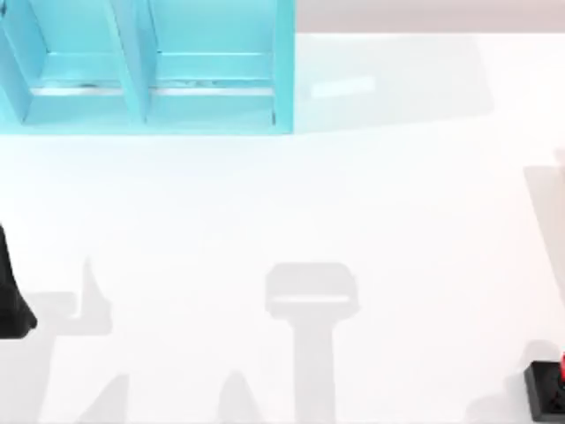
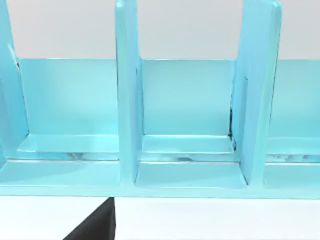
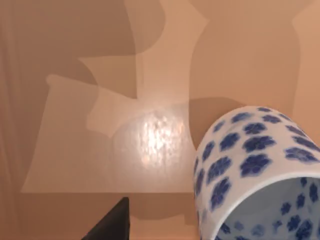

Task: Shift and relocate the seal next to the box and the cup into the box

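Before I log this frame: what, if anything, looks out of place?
The seal sits at the table's near right edge, far from the box. The cup is seen close up in the right wrist view.

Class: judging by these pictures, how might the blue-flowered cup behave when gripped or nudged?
The cup looks glossy, so it may slip. Its round wall suggests it would probably roll if tipped over. It appears hollow and thin-rimmed, so likely light and breakable.

The left arm (image 1: 12,296) is showing as a matte black, tapering shape at the table's left edge. A dark, wedge-shaped finger (image 2: 95,225) is poking into the left wrist view, another black finger (image 3: 112,222) into the right.
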Available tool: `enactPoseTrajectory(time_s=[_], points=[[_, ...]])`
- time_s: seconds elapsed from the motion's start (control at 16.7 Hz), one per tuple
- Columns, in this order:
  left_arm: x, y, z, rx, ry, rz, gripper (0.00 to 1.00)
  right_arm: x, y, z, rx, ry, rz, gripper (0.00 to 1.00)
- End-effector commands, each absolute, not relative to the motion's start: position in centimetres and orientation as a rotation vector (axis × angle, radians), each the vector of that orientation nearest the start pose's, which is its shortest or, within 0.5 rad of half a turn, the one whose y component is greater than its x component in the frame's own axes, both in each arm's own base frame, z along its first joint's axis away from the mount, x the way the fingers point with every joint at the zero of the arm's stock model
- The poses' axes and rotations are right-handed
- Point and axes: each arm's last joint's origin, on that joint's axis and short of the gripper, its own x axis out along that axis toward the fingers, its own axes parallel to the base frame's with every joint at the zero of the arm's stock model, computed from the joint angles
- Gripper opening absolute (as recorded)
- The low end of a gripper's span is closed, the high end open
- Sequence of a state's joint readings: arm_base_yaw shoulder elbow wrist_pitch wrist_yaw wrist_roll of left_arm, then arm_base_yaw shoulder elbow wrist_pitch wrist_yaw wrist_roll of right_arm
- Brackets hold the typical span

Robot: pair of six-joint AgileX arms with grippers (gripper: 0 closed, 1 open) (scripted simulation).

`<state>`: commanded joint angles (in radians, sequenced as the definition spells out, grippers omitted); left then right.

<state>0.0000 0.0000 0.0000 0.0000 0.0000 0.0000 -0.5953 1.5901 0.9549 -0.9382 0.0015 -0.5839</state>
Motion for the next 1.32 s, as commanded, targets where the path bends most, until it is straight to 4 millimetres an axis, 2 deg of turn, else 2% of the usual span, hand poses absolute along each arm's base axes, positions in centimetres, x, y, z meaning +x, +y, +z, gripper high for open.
enactPoseTrajectory(time_s=[0.3, 0.42, 0.54, 0.78, 0.9, 1.02, 1.32], points=[[10.6, -0.1, 16.0, 0.0, 0.0, 0.0, 1.0, 21.9, -14.7, 16.8, 0.009, 1.573, -0.01, 1.0], [10.6, -0.1, 16.0, 0.0, 0.0, 0.0, 1.0, 21.8, -14.7, 17.4, 0.002, 1.566, -0.017, 1.0], [10.6, -0.1, 16.0, 0.0, 0.0, 0.0, 1.0, 21.6, -14.6, 19.7, -0.017, 1.538, -0.048, 1.0], [10.6, -0.1, 16.0, 0.0, 0.0, 0.0, 1.0, 21.1, -14.1, 26.1, -0.033, 1.496, -0.087, 1.0], [10.6, -0.1, 16.0, 0.0, 0.0, 0.0, 1.0, 21.2, -14.0, 27.9, -0.025, 1.503, -0.071, 1.0], [10.6, -0.1, 16.0, 0.0, 0.0, 0.0, 1.0, 21.5, -14.2, 28.3, -0.01, 1.528, -0.044, 1.0], [10.6, -0.1, 16.0, 0.0, 0.0, 0.0, 1.0, 21.9, -14.7, 26.8, 0.009, 1.573, -0.01, 1.0]])
